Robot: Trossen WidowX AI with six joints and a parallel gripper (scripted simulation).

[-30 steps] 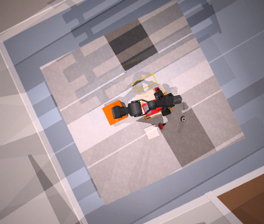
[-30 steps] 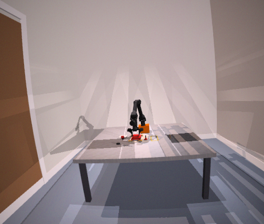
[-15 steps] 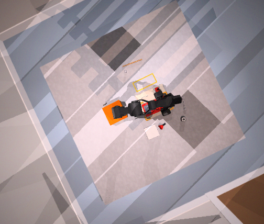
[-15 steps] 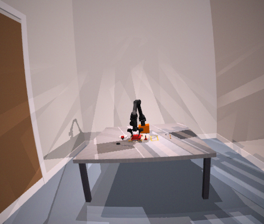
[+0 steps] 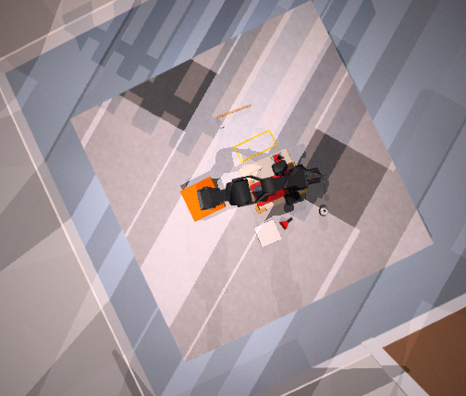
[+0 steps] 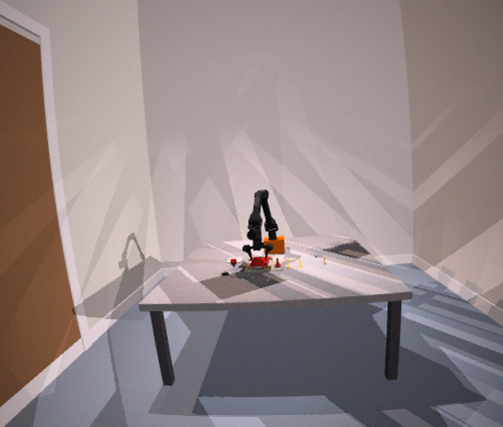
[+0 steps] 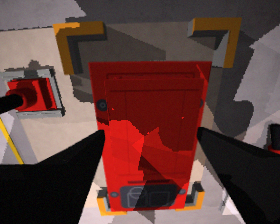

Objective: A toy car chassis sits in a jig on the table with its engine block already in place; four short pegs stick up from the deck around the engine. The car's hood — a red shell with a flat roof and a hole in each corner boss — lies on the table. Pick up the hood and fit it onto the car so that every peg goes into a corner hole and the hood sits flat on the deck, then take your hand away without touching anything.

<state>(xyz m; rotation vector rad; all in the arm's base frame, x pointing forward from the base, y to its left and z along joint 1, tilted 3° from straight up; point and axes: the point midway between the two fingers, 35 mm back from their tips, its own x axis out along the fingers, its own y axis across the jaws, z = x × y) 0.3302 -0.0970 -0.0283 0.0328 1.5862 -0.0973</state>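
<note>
The red hood (image 7: pixel 153 107) lies over the deck of the red chassis (image 7: pixel 97 82), roof up and roughly lined up with it. A chassis strip shows along its left side, and the dark windshield panel (image 7: pixel 146 198) shows below it. The engine block and pegs are hidden, so I cannot tell whether every peg is in its hole or the hood is fully flat. The chassis is between the orange corner brackets of the jig (image 7: pixel 81 31). My gripper (image 7: pixel 151 132) (image 6: pixel 258 256) is open, one finger beside each long side of the hood, with the fingertips very close to it.
A red knobbed piece (image 5: pixel 277 157) (image 7: pixel 43 95) stands in a grey square beside the jig. A red piece with a black stem (image 5: pixel 285 225) and a white pad (image 5: pixel 268 233) are on the other side. A wheel (image 5: pixel 323 210), a yellow outline (image 5: pixel 238 154) and an orange stick (image 5: pixel 233 111) lie around.
</note>
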